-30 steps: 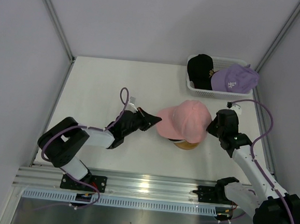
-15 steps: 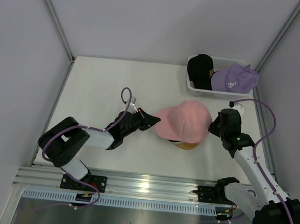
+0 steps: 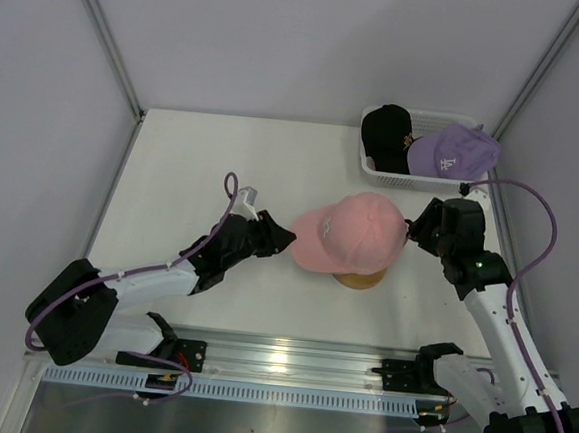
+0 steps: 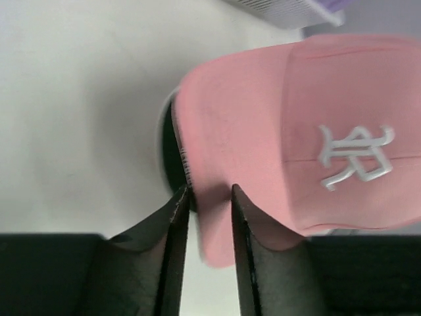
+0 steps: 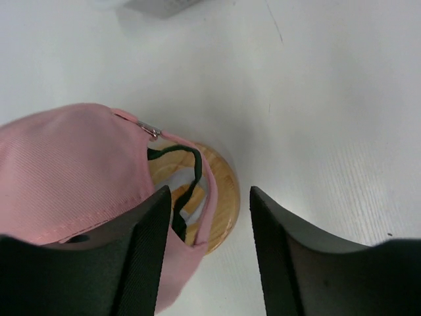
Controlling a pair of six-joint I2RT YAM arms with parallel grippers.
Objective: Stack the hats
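White table (image 3: 173, 167): pink hat (image 3: 353, 237) seated on wooden stand (image 3: 360, 279); left gripper (image 4: 205, 192) narrowly parted at brim, right gripper (image 5: 207, 192) spread wide.

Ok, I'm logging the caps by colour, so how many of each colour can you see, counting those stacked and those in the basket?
Pink cap: 1
Black cap: 1
Lavender cap: 1
Dark cap, mostly hidden under the pink one: 1
Total: 4
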